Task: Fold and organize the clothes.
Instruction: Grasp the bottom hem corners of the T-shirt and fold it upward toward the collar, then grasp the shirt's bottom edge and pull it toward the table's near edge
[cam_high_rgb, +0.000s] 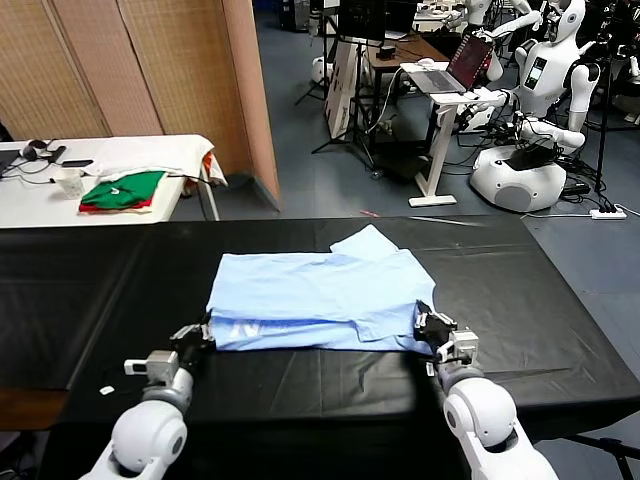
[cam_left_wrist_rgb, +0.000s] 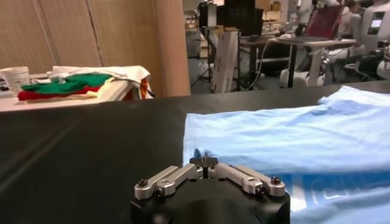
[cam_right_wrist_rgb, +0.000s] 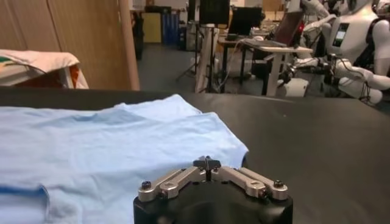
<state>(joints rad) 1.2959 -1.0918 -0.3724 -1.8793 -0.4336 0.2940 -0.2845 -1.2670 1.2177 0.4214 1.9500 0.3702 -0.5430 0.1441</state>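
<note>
At the near edge of the black table (cam_high_rgb: 90, 290), the left gripper (cam_high_rgb: 200, 333) is seen with its fingers pressed together at the near left corner of the light-blue T-shirt (cam_high_rgb: 320, 295), while the right gripper (cam_high_rgb: 428, 325) sits at the near right corner; its fingers are nearly closed. The white lettering (cam_left_wrist_rgb: 332, 193) along the shirt's near edge is shown most clearly in the left wrist view. The T-shirt is laid folded at mid-table, long axis left to right, one sleeve (cam_high_rgb: 365, 243) pointing far.
</note>
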